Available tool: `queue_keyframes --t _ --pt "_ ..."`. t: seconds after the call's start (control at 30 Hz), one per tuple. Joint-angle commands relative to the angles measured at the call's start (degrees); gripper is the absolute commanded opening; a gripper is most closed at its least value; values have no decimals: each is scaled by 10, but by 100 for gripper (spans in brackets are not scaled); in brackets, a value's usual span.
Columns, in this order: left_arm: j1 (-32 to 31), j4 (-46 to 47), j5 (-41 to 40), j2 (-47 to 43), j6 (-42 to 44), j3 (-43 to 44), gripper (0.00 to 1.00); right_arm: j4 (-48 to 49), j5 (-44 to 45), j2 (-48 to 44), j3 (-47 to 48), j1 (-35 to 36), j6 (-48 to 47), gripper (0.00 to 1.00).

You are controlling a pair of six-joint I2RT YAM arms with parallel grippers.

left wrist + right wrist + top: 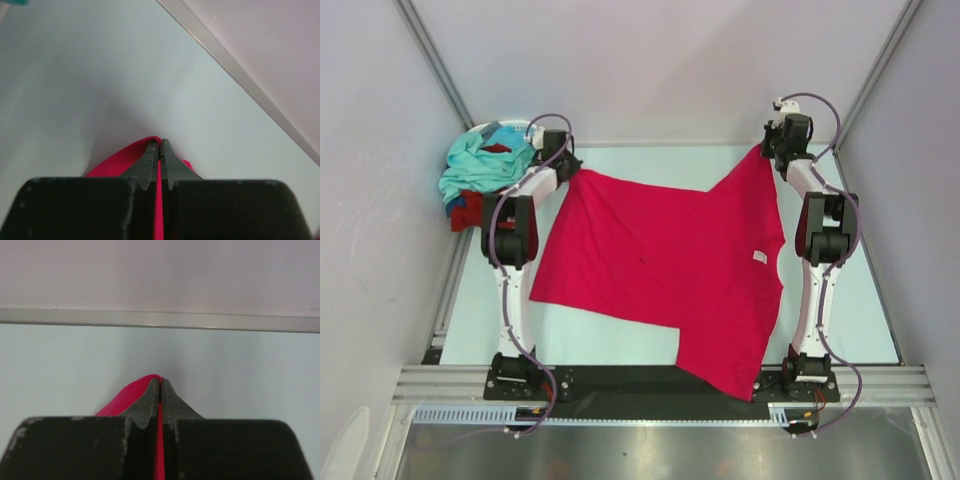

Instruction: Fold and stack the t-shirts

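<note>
A bright crimson-pink t-shirt is stretched across the table, with its near corner hanging over the front edge. My left gripper is shut on the shirt's far left corner; pink cloth shows between and beside its jaws. At the far right, my right gripper pinches the other far corner, and pink cloth pokes out around its shut tips. A pile of t-shirts, light teal on top with maroon red and dark blue beneath, lies at the far left.
A white basket holds the pile at the back left corner. A metal rail and the back wall stand just beyond both grippers. Side walls close the table in on left and right.
</note>
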Motion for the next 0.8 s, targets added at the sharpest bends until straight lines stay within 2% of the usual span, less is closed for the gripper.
queue_keyframes --t 0.0,0.27,0.47,0.57,0.77 --pt "10 -29 -3 29 9 60 0 -23 3 38 81 -8 3 0" --pt "10 -34 -3 52 15 81 0 -32 -3 52 100 -9 2 0" --pt "16 -17 43 39 38 78 0 -51 -29 26 90 -9 -6 0" --pt "17 21 71 18 62 49 0 -43 -34 -8 59 -9 -12 0" --pt "28 36 104 -14 77 32 0 -10 -35 -87 -23 -9 -34 0"
